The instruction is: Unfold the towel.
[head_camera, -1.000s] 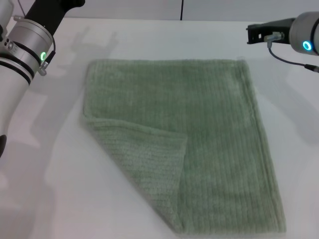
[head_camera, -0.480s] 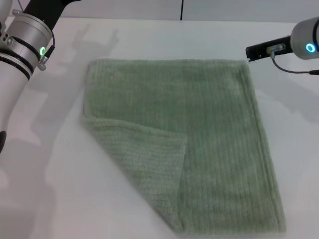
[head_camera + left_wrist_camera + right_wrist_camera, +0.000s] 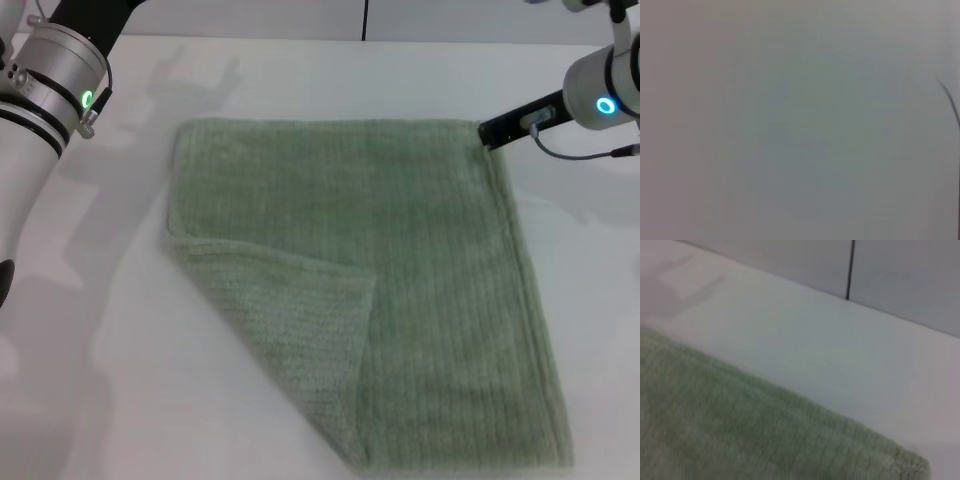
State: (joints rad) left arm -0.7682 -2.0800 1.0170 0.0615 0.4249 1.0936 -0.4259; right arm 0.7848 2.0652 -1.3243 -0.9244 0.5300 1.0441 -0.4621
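The sage-green towel [image 3: 400,260] lies flat on the white table [image 3: 90,380]. Its near left corner [image 3: 290,320] is folded over onto the top, paler underside up. My right gripper [image 3: 500,130] is low at the towel's far right corner, its dark tip right at the hem. The right wrist view shows that corner of the towel [image 3: 740,440] close up. My left arm [image 3: 50,80] is raised at the far left, clear of the towel. Its gripper is out of view.
A pale wall with a dark vertical seam [image 3: 365,18] stands behind the table's far edge. A thin cable [image 3: 580,155] hangs from the right wrist. The left wrist view shows only a blank pale surface.
My right gripper has moved down and to the left, from beyond the towel to its far right corner. The left arm has shifted slightly. The towel has not moved.
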